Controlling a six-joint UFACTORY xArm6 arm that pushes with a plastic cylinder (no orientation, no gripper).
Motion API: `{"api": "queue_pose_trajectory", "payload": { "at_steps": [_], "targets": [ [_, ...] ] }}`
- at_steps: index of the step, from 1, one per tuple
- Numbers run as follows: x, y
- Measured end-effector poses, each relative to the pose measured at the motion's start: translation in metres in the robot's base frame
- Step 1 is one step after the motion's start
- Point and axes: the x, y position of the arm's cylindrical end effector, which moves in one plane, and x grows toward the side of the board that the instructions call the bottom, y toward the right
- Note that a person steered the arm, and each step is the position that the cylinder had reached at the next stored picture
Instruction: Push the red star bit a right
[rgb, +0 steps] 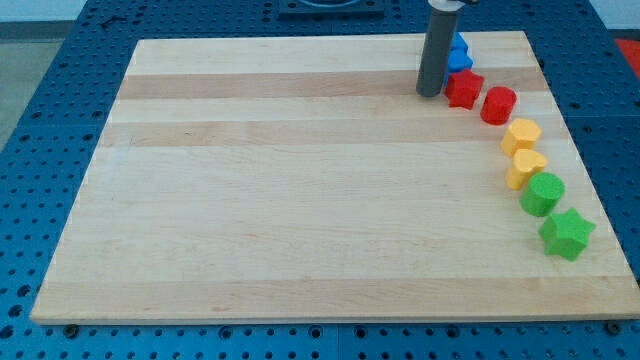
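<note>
My tip (430, 95) is planted on the wooden surface (300, 200) up near the view's top right, sitting right at the nine o'clock side of the red star (463, 89), touching it or as good as. There's no pincer on this arm at all, just the straight dark rod, so nothing opens or closes here. The red star sits close to the surface's far edge, and a blue block (459, 55), shape hard to make out behind the rod, is tucked just at its twelve o'clock. From the star a curving line of blocks runs off toward five o'clock: a red cylinder (498, 105) just beside it, then a yellow hexagon-like block (521, 135), a yellow heart-like block (525, 167) directly below, a green round block (543, 193), and finally a green star (567, 234) down by the surface's right edge. Each neighbour sits near or touching the next.
</note>
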Motion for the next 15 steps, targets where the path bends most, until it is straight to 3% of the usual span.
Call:
{"api": "queue_pose_trajectory", "payload": {
  "at_steps": [2,8,15],
  "targets": [
    [-0.006,0.024],
    [0.016,0.022],
    [-0.001,0.051]
  ]
}}
